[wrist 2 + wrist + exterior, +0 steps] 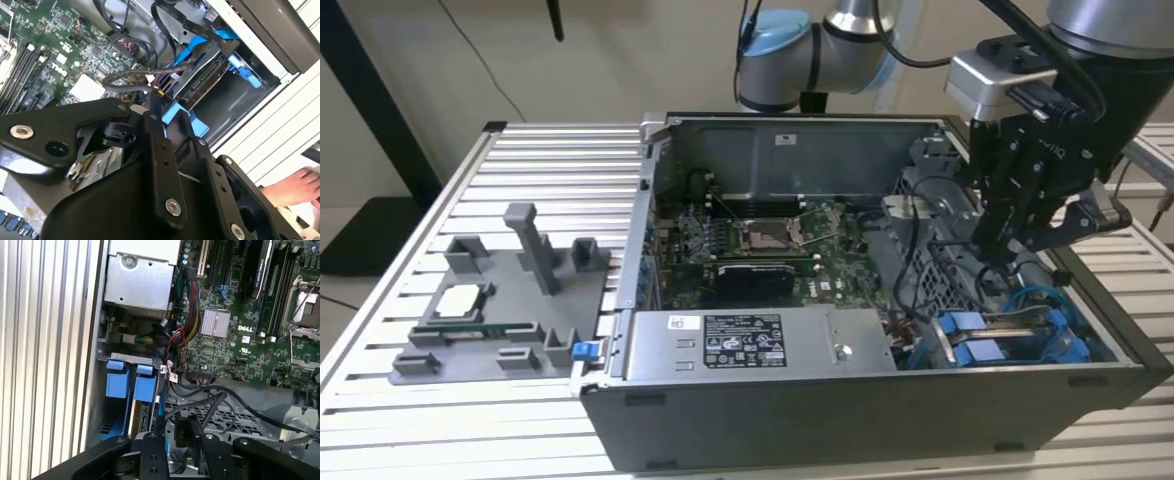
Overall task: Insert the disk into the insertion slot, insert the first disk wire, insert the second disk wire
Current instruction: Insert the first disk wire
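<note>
Jaws were pinched narrow on a black wire plug, with its grey lead looping off beside me. The disk sat just beside and below that plug, down in the insertion slot, blue carrier and all. Its long axis ran away from me toward the power-supply box. I reckoned the plug belonged at the disk's near end, a tight spot with loose cables crowding it. Past the disk was the motherboard. Beyond the case wall on the disk's other side were the ribbed counter and a person's hand.
</note>
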Robot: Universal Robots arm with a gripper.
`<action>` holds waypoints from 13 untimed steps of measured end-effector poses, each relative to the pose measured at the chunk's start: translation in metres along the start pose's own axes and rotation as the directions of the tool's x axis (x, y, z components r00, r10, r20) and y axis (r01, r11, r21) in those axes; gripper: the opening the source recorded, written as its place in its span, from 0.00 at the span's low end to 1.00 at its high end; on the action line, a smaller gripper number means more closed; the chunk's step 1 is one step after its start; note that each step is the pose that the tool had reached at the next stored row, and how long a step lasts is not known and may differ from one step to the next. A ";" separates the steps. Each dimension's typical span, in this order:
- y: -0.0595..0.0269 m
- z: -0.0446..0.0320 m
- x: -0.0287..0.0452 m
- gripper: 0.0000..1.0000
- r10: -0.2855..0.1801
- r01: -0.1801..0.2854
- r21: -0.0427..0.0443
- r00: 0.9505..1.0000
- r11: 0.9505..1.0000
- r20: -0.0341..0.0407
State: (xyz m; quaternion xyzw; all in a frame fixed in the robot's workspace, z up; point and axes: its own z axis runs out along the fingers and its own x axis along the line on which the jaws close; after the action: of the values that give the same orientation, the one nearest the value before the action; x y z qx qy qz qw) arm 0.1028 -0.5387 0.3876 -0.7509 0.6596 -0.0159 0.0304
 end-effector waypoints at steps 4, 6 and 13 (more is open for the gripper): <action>0.0000 0.0005 0.0000 1.00 0.000 0.000 0.001 1.000 1.000 0.000; 0.0000 0.0006 0.0000 1.00 0.000 0.000 0.002 1.000 1.000 0.001; -0.0014 0.0007 0.0001 1.00 0.000 0.000 0.002 1.000 1.000 0.001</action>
State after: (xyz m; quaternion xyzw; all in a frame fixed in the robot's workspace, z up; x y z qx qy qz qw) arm 0.1042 -0.5386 0.3870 -0.7508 0.6595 -0.0162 0.0316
